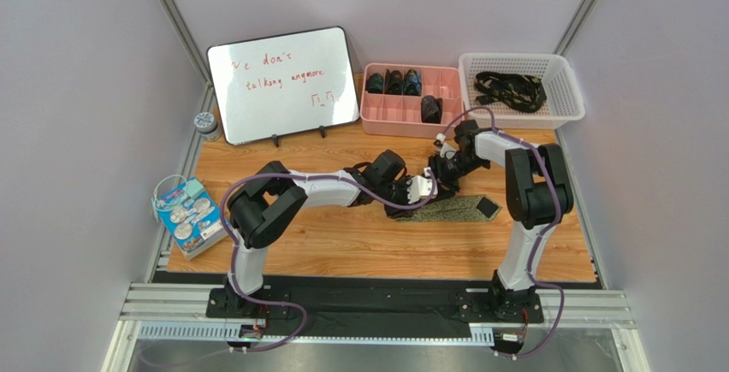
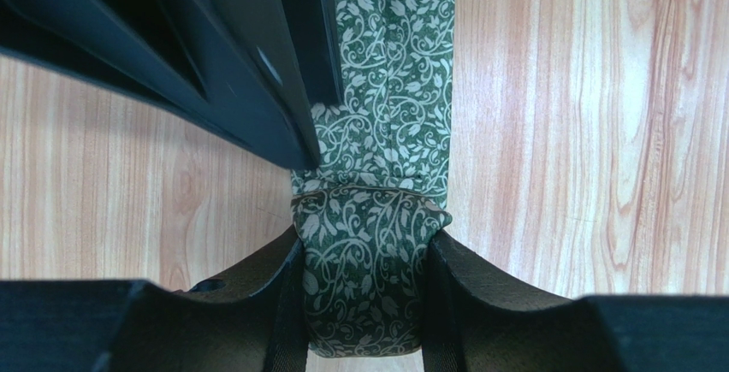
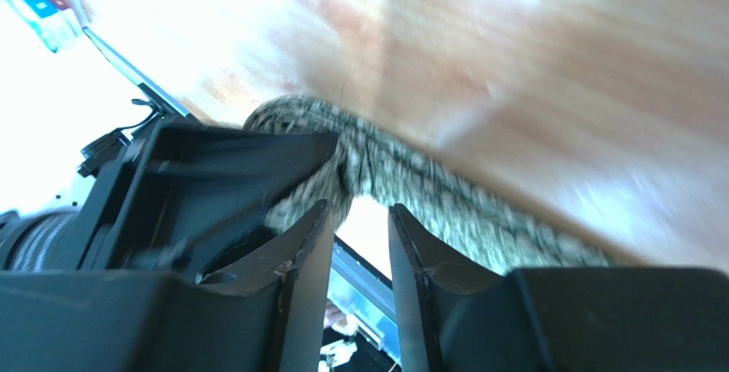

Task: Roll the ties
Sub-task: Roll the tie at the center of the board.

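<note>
The left pincer (image 2: 364, 256) is clamped on the olive-green tie (image 2: 394, 90): its two fingers (image 2: 287, 312) press in on either side of a folded or rolled end of the cloth, which bulges just past the tips and is pinched narrower between them. How many turns that end holds cannot be told from the wrist view. The right pincer (image 3: 361, 211) stands slightly parted with a bright, empty gap between its jaws and holds nothing. Its tips are right at the bunched cloth, but that view is blurred and I cannot tell whether they touch it. In the left wrist view a large black shape (image 2: 214, 56) cuts across the upper left corner and hides one edge of the tie. From above, the two pincers meet over the middle of the wooden table (image 1: 342, 244) and cover the tie's left end, so only its flat stretch and black end (image 1: 488, 209) show, lying to the right beneath the right arm. Farther back, a pink tray (image 1: 389, 114) holds dark rolled ties (image 1: 394, 82) in four of its compartments, too small for their pattern to be made out. Beside it on the right a white basket (image 1: 569, 103) holds a loose heap of black ties (image 1: 511, 90). A whiteboard (image 1: 282, 84) leans at the back left
</note>
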Action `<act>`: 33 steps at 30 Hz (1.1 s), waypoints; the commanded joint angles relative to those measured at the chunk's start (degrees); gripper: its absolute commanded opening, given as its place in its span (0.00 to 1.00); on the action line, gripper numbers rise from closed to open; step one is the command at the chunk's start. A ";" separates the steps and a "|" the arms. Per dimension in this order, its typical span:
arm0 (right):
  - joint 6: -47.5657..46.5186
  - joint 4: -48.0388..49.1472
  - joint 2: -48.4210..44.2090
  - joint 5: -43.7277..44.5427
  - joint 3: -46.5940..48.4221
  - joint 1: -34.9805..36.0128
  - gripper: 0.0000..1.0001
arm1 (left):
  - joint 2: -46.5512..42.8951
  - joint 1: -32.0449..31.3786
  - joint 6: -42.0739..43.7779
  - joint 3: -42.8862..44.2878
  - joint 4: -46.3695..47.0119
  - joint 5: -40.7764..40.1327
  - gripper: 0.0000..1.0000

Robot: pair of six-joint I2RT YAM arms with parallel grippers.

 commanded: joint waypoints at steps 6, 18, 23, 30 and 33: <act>-3.32 -0.03 -5.16 -6.78 -0.99 -1.02 0.52 | 6.28 -0.57 1.70 0.69 -13.88 -3.79 0.37; -0.94 8.68 -0.67 -9.51 -4.94 3.02 0.47 | 7.07 -0.40 -0.85 1.31 -14.67 -4.23 0.38; -3.14 7.28 -0.15 -5.65 -6.17 3.11 0.08 | 6.72 -0.31 -1.64 1.22 -14.32 -4.23 0.40; -5.34 6.48 1.17 0.94 -7.58 1.36 0.00 | 4.88 1.01 -5.15 3.42 -14.15 -3.36 0.57; -5.07 7.01 1.17 4.02 -7.85 0.30 0.00 | 2.59 1.36 -6.38 3.69 -12.31 -2.04 0.64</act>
